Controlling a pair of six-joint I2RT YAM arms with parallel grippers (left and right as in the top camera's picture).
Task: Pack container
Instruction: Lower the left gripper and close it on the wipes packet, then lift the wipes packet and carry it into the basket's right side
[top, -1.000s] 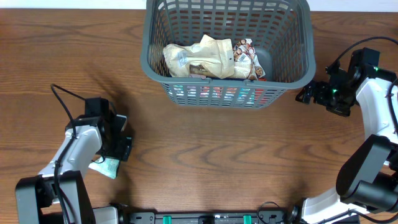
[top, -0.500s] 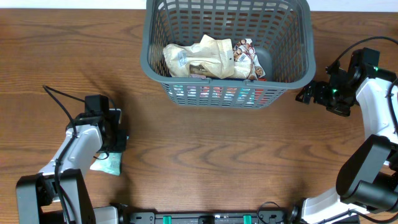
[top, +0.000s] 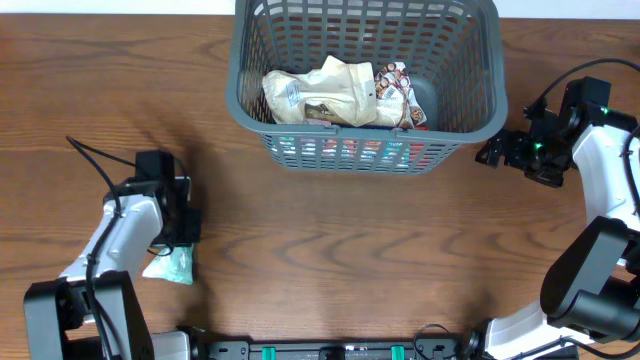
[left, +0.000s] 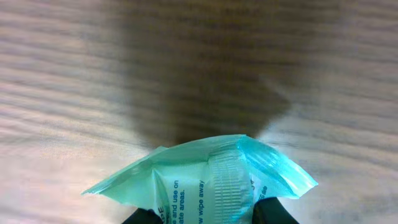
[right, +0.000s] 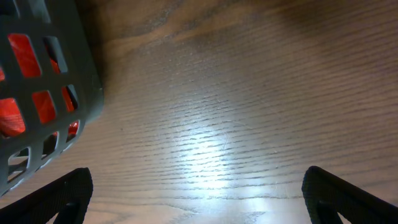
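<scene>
Container (top: 365, 150) sits top-centre on the surface (top: 350, 250) w/ several snack packets (top: 335, 92) in it. Your left claw (left: 206, 214) is clamped on a teal wipe packet (left: 205, 171), well apart from it. Right claw (right: 199, 196) gapes empty beside its right wall. Prob. left: lift, carry, drop.

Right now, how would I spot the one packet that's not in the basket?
On the wooden table, look to the left front corner, far from the grey basket. Held in the left gripper is a small wipe packet: mint-green, unlike the cream bag in the basket.
</scene>
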